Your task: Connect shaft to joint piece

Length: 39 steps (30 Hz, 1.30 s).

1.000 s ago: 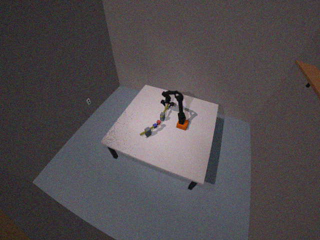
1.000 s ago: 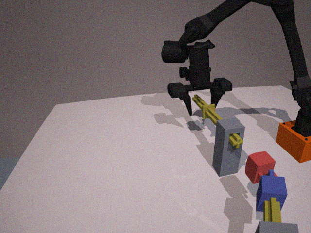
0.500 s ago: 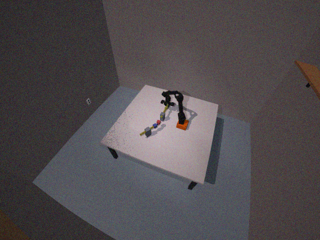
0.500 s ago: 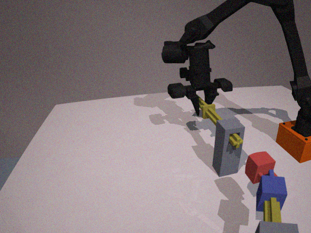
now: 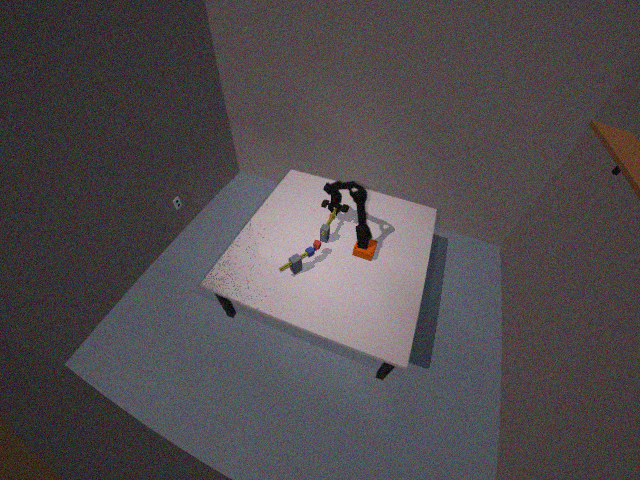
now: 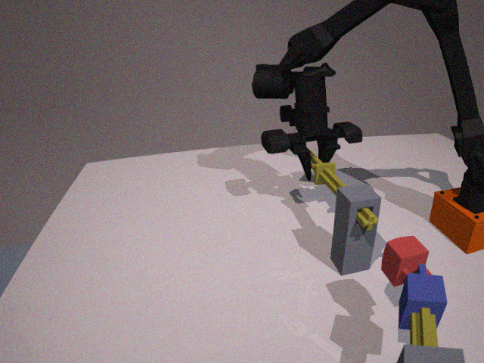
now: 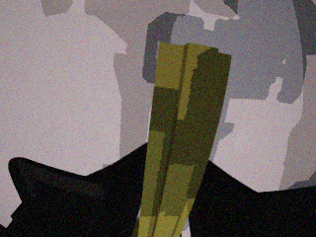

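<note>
The yellow second shaft (image 5: 329, 220) (image 6: 334, 181) (image 7: 199, 109) passes through the tall grey second block (image 5: 324, 233) (image 6: 353, 238). Its short near end sticks out towards the red joint piece (image 5: 316, 244) (image 6: 406, 253), with a gap between them. My gripper (image 6: 317, 164) (image 7: 168, 151) is shut on this shaft, beyond its square collar (image 6: 325, 172), on the far side of the block. The red piece is hinged to the blue part (image 5: 310, 251) (image 6: 422, 290) on the first shaft (image 5: 283, 267) (image 6: 423, 328); its opening is hidden. The first block (image 5: 295, 264) (image 6: 433, 355) holds that shaft.
The orange arm base (image 5: 364, 250) (image 6: 455, 218) stands on the white table (image 5: 361, 304) (image 6: 175, 253), to the right of the blocks. The arm arches over from it to the far end of the second shaft. The far table edge lies behind my gripper.
</note>
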Tool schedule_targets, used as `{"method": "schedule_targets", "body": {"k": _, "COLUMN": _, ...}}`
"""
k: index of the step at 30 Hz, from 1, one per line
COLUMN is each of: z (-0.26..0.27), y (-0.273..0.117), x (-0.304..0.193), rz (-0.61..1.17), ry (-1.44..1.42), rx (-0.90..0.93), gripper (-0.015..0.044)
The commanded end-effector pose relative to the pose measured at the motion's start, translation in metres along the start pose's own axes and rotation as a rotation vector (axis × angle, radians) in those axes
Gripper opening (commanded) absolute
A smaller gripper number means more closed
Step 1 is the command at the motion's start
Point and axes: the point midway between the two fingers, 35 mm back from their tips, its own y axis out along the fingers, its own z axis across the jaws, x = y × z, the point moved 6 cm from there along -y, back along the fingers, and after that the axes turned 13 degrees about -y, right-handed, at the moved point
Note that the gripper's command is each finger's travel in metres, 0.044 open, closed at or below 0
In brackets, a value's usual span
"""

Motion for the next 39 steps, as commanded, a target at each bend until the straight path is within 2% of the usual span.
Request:
{"method": "schedule_targets", "body": {"k": 1, "z": 0.0, "y": 0.0, "x": 0.0, "rz": 0.0, "ry": 0.0, "rx": 0.0, "gripper": 0.006}}
{"method": "schedule_targets", "body": {"k": 8, "z": 0.0, "y": 0.0, "x": 0.0, "rz": 0.0, "ry": 0.0, "rx": 0.0, "gripper": 0.0}}
{"method": "schedule_targets", "body": {"k": 39, "z": 0.006, "y": 0.001, "x": -0.038, "rz": -0.009, "ry": 0.004, "rx": 0.049, "gripper": 0.0}}
